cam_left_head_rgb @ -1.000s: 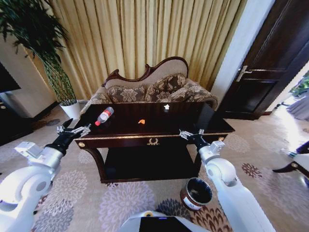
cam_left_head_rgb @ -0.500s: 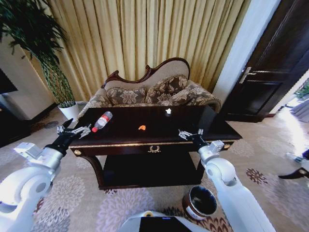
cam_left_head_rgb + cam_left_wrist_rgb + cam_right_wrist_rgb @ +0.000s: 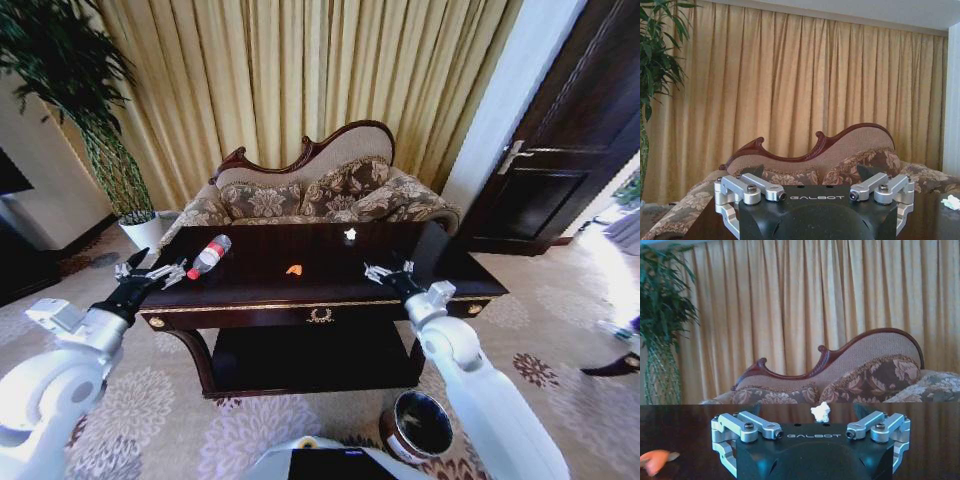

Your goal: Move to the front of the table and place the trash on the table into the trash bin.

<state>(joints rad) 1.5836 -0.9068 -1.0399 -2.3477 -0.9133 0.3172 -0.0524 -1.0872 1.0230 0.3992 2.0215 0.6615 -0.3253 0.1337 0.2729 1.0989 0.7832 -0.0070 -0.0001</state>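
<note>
Dark glossy table (image 3: 330, 285), head view: clear bottle (image 3: 208, 256) with red cap near its left end, orange scrap (image 3: 294, 269) mid-top, white wrapper bit (image 3: 350, 234) toward the sofa (image 3: 320, 195); left gripper (image 3: 150, 275) off the left corner, right gripper (image 3: 388, 272) over the right front, trash bin (image 3: 417, 427) on the carpet below. Left wrist view: left gripper fingers (image 3: 756, 188) spread apart, nothing between, wrapper bit (image 3: 953, 202) at the edge. Right wrist view: right gripper fingers (image 3: 752, 426) likewise parted and empty, wrapper bit (image 3: 820, 412) ahead, orange scrap (image 3: 655, 461) aside.
</note>
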